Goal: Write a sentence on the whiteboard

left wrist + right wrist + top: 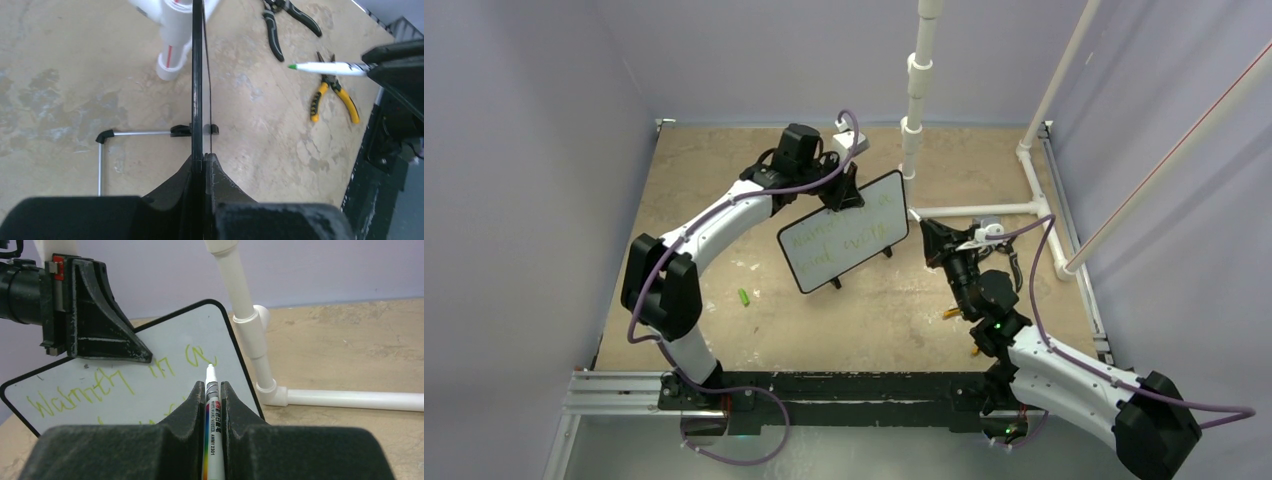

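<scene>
Left gripper (202, 159) clamped on top edge of whiteboard (844, 240). Right gripper (213, 386) pinches marker (210, 374), tip by green sentence (80, 400), contact unclear.

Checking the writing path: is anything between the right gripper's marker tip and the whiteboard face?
Nothing visible. The marker in the right gripper points at the face of the whiteboard across an open gap. The left gripper clamps the board's top edge, off to one side of the tip.
</scene>
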Controlling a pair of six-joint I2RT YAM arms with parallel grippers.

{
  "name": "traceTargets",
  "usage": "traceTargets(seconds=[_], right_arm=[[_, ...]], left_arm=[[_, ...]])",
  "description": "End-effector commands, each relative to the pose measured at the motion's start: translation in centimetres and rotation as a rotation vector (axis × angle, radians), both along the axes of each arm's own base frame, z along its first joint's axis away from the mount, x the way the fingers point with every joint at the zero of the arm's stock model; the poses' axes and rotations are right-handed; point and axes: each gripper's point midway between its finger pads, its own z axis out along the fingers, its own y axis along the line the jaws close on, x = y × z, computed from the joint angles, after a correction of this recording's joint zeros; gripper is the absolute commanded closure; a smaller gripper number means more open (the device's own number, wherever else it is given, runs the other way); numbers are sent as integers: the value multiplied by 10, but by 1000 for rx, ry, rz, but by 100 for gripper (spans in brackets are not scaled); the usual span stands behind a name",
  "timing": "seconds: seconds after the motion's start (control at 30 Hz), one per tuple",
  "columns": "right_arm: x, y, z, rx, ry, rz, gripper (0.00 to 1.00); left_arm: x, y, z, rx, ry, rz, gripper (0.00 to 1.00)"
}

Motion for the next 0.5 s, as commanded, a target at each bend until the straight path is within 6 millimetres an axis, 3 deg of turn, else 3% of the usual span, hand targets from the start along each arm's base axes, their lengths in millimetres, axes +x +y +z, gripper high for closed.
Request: traceTargets(seconds=[0.0, 0.2, 0.3, 0.47], right_arm=[[-2, 0, 6, 18, -11, 9, 100], [-13, 17, 12, -32, -47, 124, 100], [-27, 30, 16, -57, -98, 234, 100], [-37, 49, -9, -113, -59, 353, 100]], left_arm=[[-32, 3, -11, 31, 50, -162, 100], [-67, 13, -19, 25, 146, -264, 100], [-73, 17, -22, 35, 148, -267, 100], [-75, 17, -38, 27, 164, -262, 100]])
